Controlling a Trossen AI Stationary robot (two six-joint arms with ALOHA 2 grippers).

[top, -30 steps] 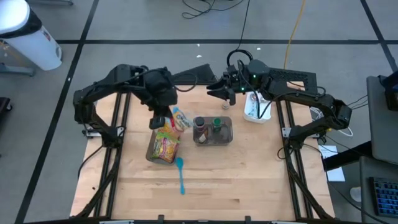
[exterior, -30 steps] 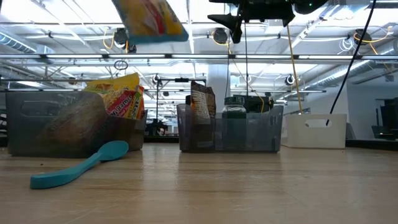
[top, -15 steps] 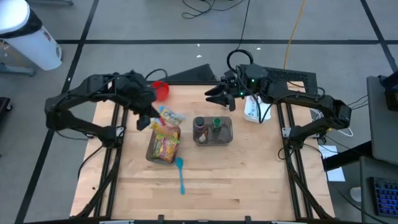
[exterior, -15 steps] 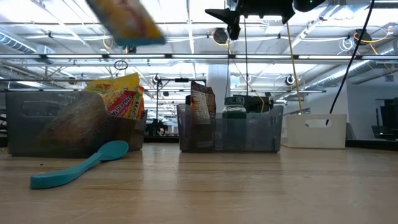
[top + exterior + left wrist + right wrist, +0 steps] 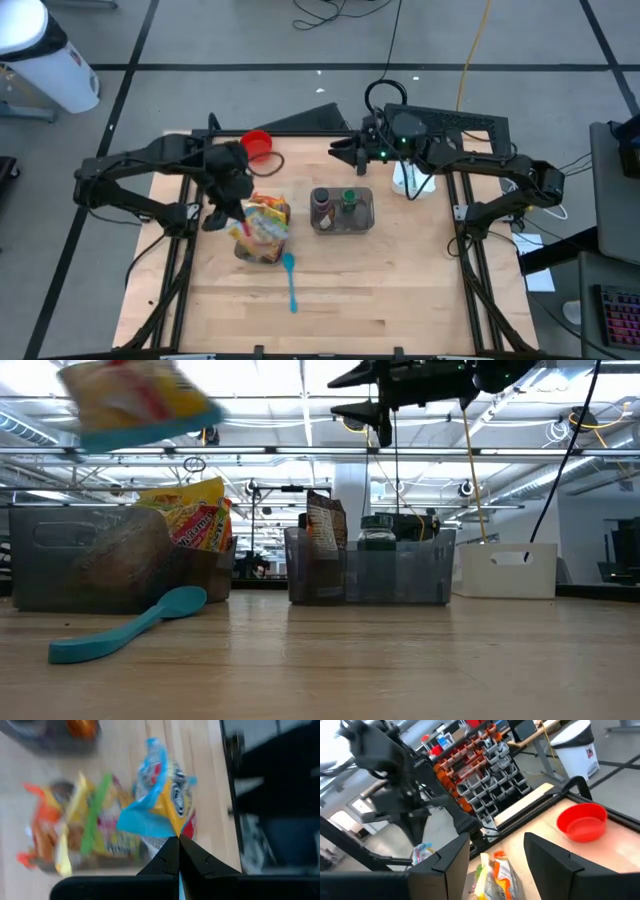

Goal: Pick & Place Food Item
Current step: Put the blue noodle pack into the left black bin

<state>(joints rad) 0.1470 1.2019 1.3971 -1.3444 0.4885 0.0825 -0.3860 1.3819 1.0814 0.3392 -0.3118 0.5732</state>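
My left gripper (image 5: 238, 208) is shut on a yellow and blue snack bag (image 5: 264, 214), held high over the dark bin of snack packs (image 5: 258, 245). In the low view the bag (image 5: 135, 400) is well above that bin (image 5: 100, 565). The left wrist view shows the bag (image 5: 162, 795) just past my shut fingers (image 5: 178, 842). My right gripper (image 5: 340, 150) is open and empty, high over the table's far side, behind the clear bin of jars (image 5: 343, 212); its fingers stand apart in its wrist view (image 5: 492, 852). My left gripper pinches the bag's blue edge (image 5: 167, 827) between its two fingertips. The fingers slant down from above. The bag hangs beyond them, lifted clear above the snack bin.
A teal spoon (image 5: 291, 282) lies on the table near the snack bin. A red bowl (image 5: 257, 146) stands at the far left edge. A white bin (image 5: 408, 178) stands at the far right. The near half of the wooden table (image 5: 380, 300) is mostly bare.
My left gripper has carried the bag toward the table's left and near edges, from beside the jar bin to over the snack bin, and slightly down. The bag has turned in the hold. My right gripper has stayed high and open.
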